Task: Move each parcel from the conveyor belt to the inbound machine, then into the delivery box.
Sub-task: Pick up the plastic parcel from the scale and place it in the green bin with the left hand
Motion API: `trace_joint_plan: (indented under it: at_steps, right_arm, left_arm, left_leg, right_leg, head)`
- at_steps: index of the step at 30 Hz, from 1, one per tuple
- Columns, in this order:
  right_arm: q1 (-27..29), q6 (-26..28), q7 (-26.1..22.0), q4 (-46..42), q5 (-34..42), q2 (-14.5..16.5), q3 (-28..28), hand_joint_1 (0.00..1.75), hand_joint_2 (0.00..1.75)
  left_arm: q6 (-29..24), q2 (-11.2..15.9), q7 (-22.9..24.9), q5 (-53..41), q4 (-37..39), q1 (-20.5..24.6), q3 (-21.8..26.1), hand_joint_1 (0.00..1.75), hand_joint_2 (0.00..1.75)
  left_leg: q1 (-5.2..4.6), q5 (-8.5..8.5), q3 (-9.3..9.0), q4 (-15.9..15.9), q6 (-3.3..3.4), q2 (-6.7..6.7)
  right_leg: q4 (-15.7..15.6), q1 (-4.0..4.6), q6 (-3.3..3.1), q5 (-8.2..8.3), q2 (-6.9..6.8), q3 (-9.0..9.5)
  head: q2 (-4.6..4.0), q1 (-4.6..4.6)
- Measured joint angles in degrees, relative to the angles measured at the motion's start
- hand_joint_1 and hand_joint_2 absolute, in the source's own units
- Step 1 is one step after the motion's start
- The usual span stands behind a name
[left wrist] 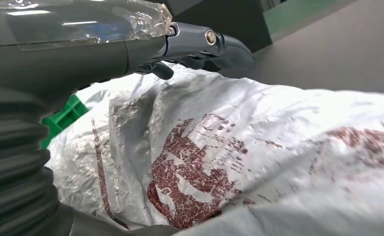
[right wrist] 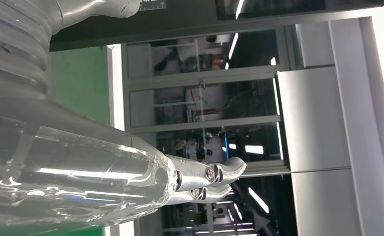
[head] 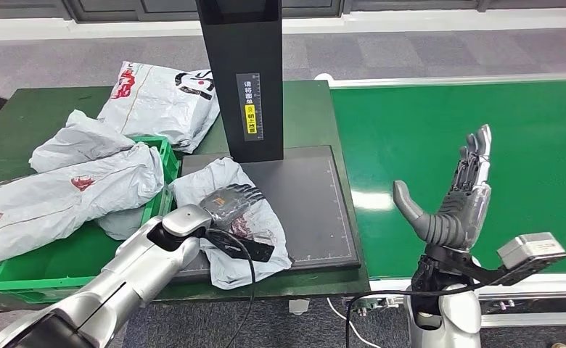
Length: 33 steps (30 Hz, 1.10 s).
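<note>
Landmark: the black upright inbound machine column [head: 241, 76] with its flat dark scanning plate [head: 316, 210].

1. Left of the column, a green plastic delivery box [head: 84, 270] sits on the dark green tabletop [head: 305, 109]. Two crumpled grey plastic mailer parcels [head: 70, 196] lie across the box, overhanging its rim. A third grey mailer with red and black print [head: 165, 98] lies on the tabletop behind the box, just left of the column.

2. On the plate, in front of the column, lies the fourth grey plastic mailer parcel with dark red print [head: 233, 225]. Its long axis runs from the column's foot toward the plate's front edge, which its near end overhangs. Its left edge lies just beside the box wall.

3. The left robot hand [head: 229, 203] rests on top of this parcel, fingers laid flat over the plastic; whether they pinch it cannot be told. The left wrist view shows the red print [left wrist: 190, 172] close beneath the hand.

4. The plate's right half is bare.

5. Right of the plate, the green conveyor belt [head: 425, 130] carries no parcel. The right robot hand [head: 458, 199] is raised above the belt's near edge, fingers extended upward, thumb spread wide, holding nothing.
</note>
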<state>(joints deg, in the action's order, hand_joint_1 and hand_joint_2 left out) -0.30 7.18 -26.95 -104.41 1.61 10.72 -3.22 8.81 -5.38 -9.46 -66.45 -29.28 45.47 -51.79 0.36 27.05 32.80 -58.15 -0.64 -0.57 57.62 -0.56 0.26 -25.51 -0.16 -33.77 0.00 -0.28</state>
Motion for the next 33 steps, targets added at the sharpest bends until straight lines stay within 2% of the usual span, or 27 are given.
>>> trace_joint_plan:
  at_steps: [1,2,14,24,29,33]
  right_arm:
    - [0.0,0.1,-0.1,0.1,0.0,0.0,0.0,0.00,1.75]
    - [0.0,0.2,-0.1,0.2,0.0,0.0,0.0,0.00,1.75]
    - [0.0,0.4,-0.1,0.2,0.1,0.1,0.0,0.00,1.75]
    - [0.0,-0.6,-0.1,-0.6,0.2,0.4,-0.1,0.00,1.75]
    - [0.2,-1.1,0.1,-2.1,0.1,1.0,-0.7,0.00,1.75]
    - [0.6,-1.3,0.5,-3.2,0.2,1.5,-1.4,0.00,1.75]
  left_arm:
    - [0.0,-0.1,-0.1,-0.1,0.7,0.3,-0.6,1.41,1.75]
    - [0.0,-0.2,-0.2,-0.2,1.3,0.6,-1.1,1.74,1.75]
    - [0.2,-1.6,-0.8,-0.1,4.2,2.3,-2.7,1.75,1.75]
    - [0.1,-2.7,-1.8,1.7,4.4,2.8,-2.8,1.75,1.75]
    - [-1.3,-2.7,-1.6,5.5,3.8,2.9,-2.7,1.75,1.75]
    - [-2.1,-2.4,-2.2,13.0,2.7,2.9,-1.6,1.75,1.75]
  left_leg:
    - [0.00,0.08,-0.08,0.0,0.00,0.01]
    - [-0.01,0.14,-0.24,0.0,0.02,0.01]
    - [-0.01,0.01,-1.07,0.0,-0.09,-0.03]
    - [-0.01,0.05,-0.94,0.0,-0.12,-0.02]
    - [-0.01,0.04,-0.88,0.0,-0.12,-0.01]
    - [-0.01,0.02,-0.73,0.0,-0.12,-0.02]
  right_leg:
    - [0.0,0.00,0.00,-0.07,0.00,0.18]
    - [0.0,-0.01,0.00,-0.14,0.00,0.35]
    - [0.0,-0.01,-0.06,-0.04,-0.01,0.63]
    - [0.0,0.00,-0.10,-0.09,0.05,0.42]
    - [0.0,0.00,-0.09,-0.08,0.05,0.35]
    - [0.0,0.00,-0.09,-0.05,0.05,0.21]
  head:
    - [0.00,0.00]
    - [0.00,0.00]
    - [0.00,0.00]
    - [0.00,0.00]
    - [0.00,0.00]
    - [0.00,0.01]
